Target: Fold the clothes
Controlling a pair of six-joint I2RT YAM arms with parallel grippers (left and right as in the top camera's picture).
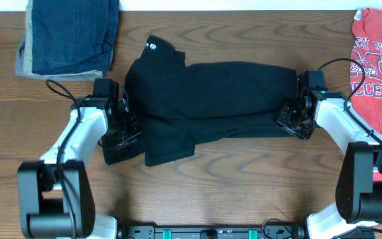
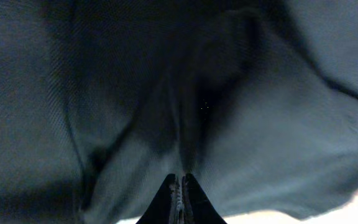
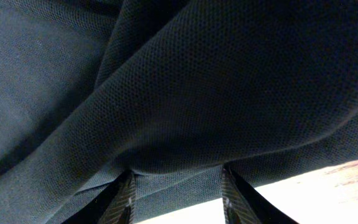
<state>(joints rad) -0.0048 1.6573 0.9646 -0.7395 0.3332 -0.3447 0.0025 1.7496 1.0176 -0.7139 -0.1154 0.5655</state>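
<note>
At the far left, the folded denim stack point(image 1: 71, 33) lies at the table's back corner, apart from the work. It limits how far anything can be carried up and left.

The left gripper point(image 2: 180, 194) has its tips pressed together. Creases in the cloth run into them, so I judge it is pinching the near-left hem of the black shirt point(image 1: 211, 93). The shirt lies spread sideways across the middle of the wooden table point(image 1: 231, 186), with its white logo point(image 1: 152, 46) at the upper left.

The right gripper point(image 3: 176, 198) is at the shirt's right end. Its fingertips point(image 3: 124, 196) are well apart, with a roll of mesh fabric bulging between them that is not yet clamped.

To fold well, the right side should close on that fabric first. Both ends can then rise together and travel at an even pace (one hand leading would skew the crease). The lower left flap hangs out of line and will need squaring.

There is bare wood in front of the shirt and behind its middle, so either direction suits. The red printed T-shirt point(image 1: 377, 66) lies just beyond the right arm, so sideways swings there should stay small.
</note>
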